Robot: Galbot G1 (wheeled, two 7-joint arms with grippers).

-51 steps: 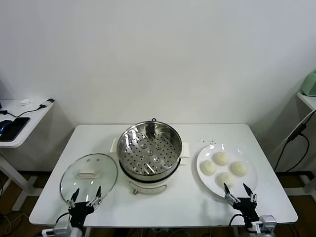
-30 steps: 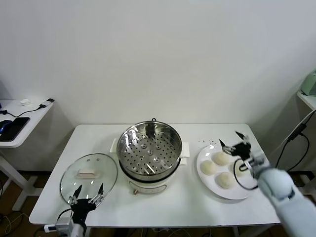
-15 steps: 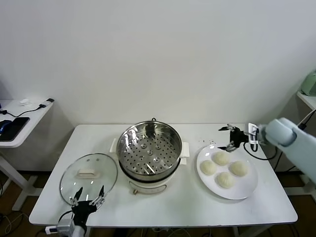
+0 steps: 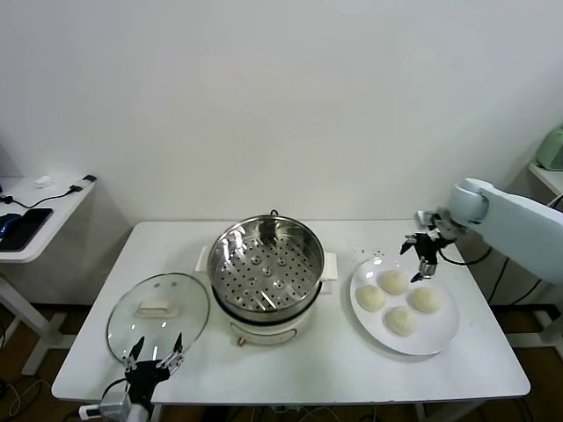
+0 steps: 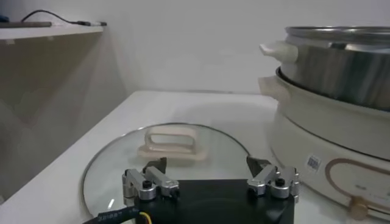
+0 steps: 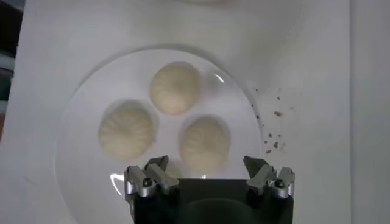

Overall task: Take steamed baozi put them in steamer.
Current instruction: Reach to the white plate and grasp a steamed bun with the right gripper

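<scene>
1. The right gripper (image 4: pixel 423 257), black with short black-tipped fingers, has swung up from the near edge of the white rectangular table (image 4: pixel 290 352) and now hangs over the far side of the flat white round plate (image 4: pixel 444 330). Half a second ago it sat slightly farther back and pointed sideways; now it points down at the buns.
2. Its jaws stand wide apart and hold nothing; the right wrist view shows both fingers clear of the dough.
3. The steamed baozi are four small, round, pale cream dough buns and all lie on the plate, none moved. The far-left bun (image 4: pixel 393 281) lies just below and slightly to the left of the gripper, the far-right bun (image 4: pixel 426 300) just below and towards the robot, and the other two nearer the robot still.
4. The large shiny stainless-steel steamer (image 4: pixel 266 264), with its perforated tray bare, stands well to the left of the right gripper. No bun is in it, so the task has yet to begin in earnest.
5. I judge the step in hand to be the approach to a first bun; a descent and a gentle close would come next, since soft dough may dent.
6. The left gripper (image 4: pixel 152 360) waits with jaws spread and empty at the near edge of the table, just beside the round glass lid (image 4: pixel 158 308).
</scene>
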